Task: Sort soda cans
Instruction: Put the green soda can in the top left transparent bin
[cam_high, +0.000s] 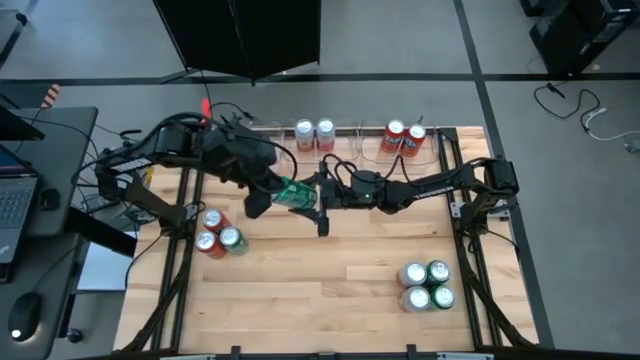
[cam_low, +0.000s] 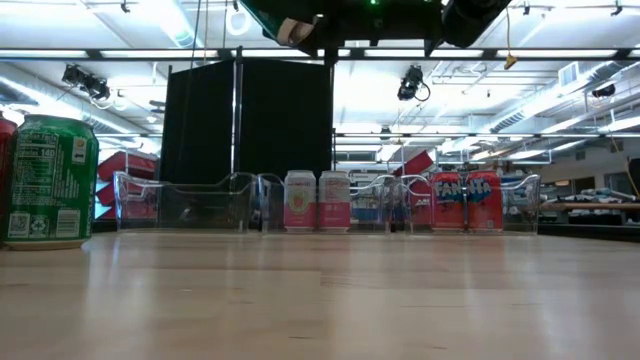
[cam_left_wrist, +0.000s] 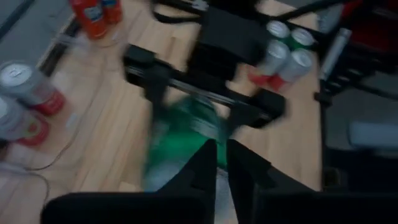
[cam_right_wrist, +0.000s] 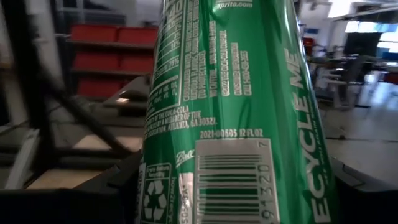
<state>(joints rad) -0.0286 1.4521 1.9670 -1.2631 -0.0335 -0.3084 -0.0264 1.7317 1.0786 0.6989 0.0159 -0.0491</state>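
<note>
A green soda can (cam_high: 291, 193) hangs above the table's middle, with my right gripper (cam_high: 312, 196) shut on it; the can fills the right wrist view (cam_right_wrist: 236, 112). My left gripper (cam_left_wrist: 221, 154) is shut, its fingertips right at the can's left side (cam_left_wrist: 180, 143). Two silver-white cans (cam_high: 313, 133) and two red cans (cam_high: 405, 137) stand in clear trays at the far edge. My right gripper pinches the green can's side wall (cam_right_wrist: 155, 186) between its two fingers (cam_right_wrist: 118, 183), coming level from the table's right. The can is lifted clear of the table and tilted. My left gripper: I cannot tell whether its shut fingertips touch the can.
Two red cans and a green one (cam_high: 216, 235) stand near the left edge; the green one shows large in the low view (cam_low: 48, 180). Several silver and green cans (cam_high: 426, 285) stand at the near right. Clear trays (cam_low: 190, 205) line the far edge.
</note>
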